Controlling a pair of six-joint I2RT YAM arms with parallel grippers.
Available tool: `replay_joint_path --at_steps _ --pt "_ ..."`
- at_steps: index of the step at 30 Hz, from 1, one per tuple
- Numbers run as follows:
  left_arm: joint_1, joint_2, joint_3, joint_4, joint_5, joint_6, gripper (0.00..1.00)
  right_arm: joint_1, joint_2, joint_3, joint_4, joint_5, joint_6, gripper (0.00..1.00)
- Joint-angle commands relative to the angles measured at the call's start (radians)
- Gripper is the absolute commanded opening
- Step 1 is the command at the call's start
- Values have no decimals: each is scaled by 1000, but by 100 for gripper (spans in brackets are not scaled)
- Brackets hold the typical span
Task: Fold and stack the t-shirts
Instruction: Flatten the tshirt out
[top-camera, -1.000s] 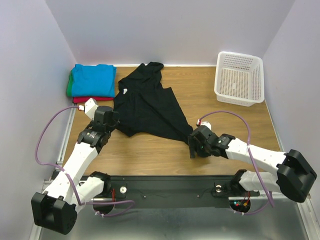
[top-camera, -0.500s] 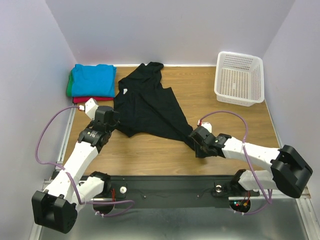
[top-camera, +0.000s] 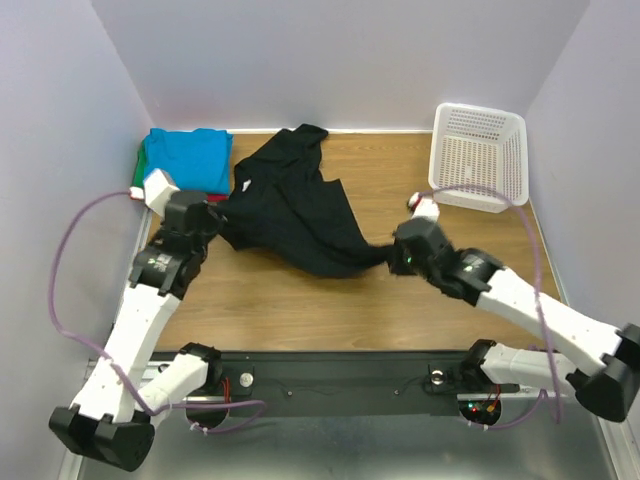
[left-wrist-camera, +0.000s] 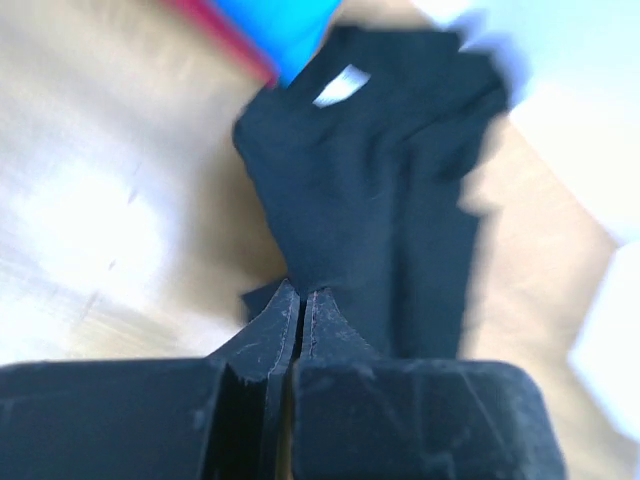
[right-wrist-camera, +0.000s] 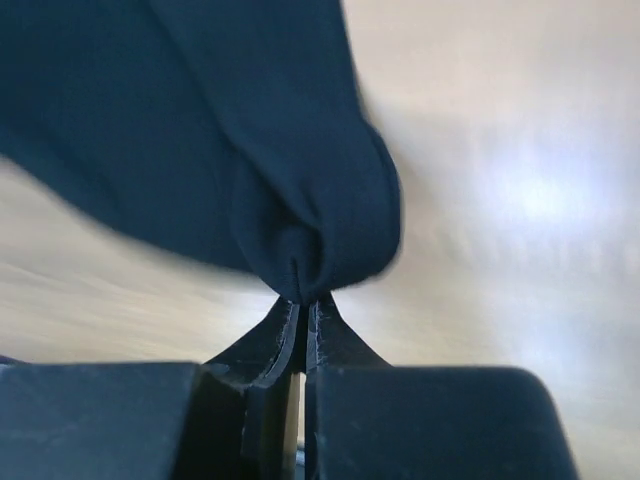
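**Clearances.** The counter (top-camera: 300, 305) is closed in by walls (top-camera: 340, 60) on the left, back and right. A white lattice basket (top-camera: 478, 155) fills the far right corner, well apart from all cloth. Bare wood lies open between the basket and the black t-shirt (top-camera: 295, 205), and as a wide strip across the near side up to the arm bases. In the far left corner sits a folded stack: the turquoise-blue t-shirt (top-camera: 190, 155) on top, the green t-shirt (top-camera: 142, 162) showing along the left edge, and the red t-shirt (left-wrist-camera: 215, 30) visible only as a thin strip at the near edge. The left gripper (top-camera: 218, 213) is just beside the near edge of this stack.

**Grippers.** The left gripper's jaws are closed on a lower edge of the black t-shirt, as the left wrist view shows. The right gripper (top-camera: 390, 257) is right of centre; its jaws are pinched tight on a rounded fold of the same t-shirt.

**Black t-shirt.** It lies at the centre of the counter, spanning from one gripper to the other, with a bunched portion reaching the back wall. The cloth is creased and gathered, not flat. A small white neck label (top-camera: 246, 184) shows near its left side. Both wrist views are motion-blurred.
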Motion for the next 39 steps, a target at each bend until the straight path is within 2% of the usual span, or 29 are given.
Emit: replay_joint_path --at_steps 1,7,8,11,12,17,30,39 --pt "7 -64 305 -27 -100 71 0 6 -79 289 0 198 -54 1" --pt "6 10 845 -110 -152 166 0 6 -62 593 -56 318 -120 1" --pt "6 31 1002 -119 -152 181 0 6 -65 698 -57 333 -148 0" --pt "6 47 1141 -108 -123 203 0 7 -68 817 -57 292 -184 1" --pt "6 45 1172 -99 -100 212 0 6 -68 842 -59 231 -192 0" --pt "6 57 1200 -52 -17 220 0 6 -61 926 -62 99 -203 0" --pt "6 122 1186 -44 40 226 0 7 -83 939 -62 123 -192 0" --pt "6 34 1149 5 132 221 0 7 -146 919 -63 -8 -163 0"
